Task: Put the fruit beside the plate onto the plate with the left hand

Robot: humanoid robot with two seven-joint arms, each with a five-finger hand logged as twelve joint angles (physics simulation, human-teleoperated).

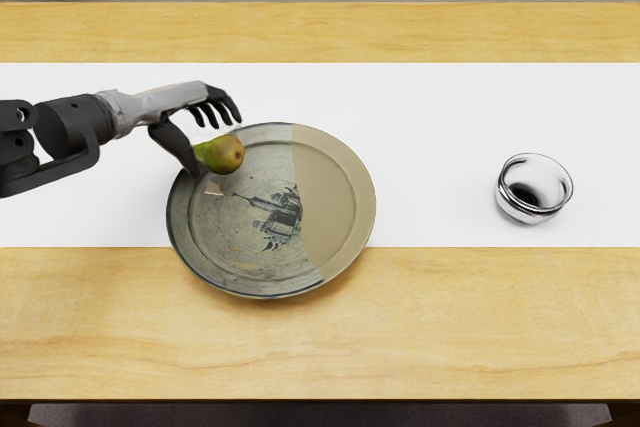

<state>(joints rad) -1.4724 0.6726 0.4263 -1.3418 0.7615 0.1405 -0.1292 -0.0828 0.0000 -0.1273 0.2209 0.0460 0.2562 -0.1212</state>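
Left arm (68, 129): comes in from the 9 o'clock edge of the view and reaches toward the plate.
Left hand (195, 119): sits over the plate's rim at about 10 o'clock.
Fingers (222, 109): stretched out and spread just above the pear, not wrapped around it, with a small gap between them and the fruit.
Thumb (172, 143): points down at the pear's 9 o'clock side and looks to touch it.
Pear (222, 154): green-yellow, lying on its side inside the plate's rim at about 10 o'clock. I cannot tell whether it rests on the surface or is just above it.
Plate (340, 197): round and glossy with a dark picture in the middle, lying flat on the white runner (430, 107).
Metal bowl (533, 187): at 3 o'clock from the plate, well apart, on the runner.
Table (400, 327): light wood.
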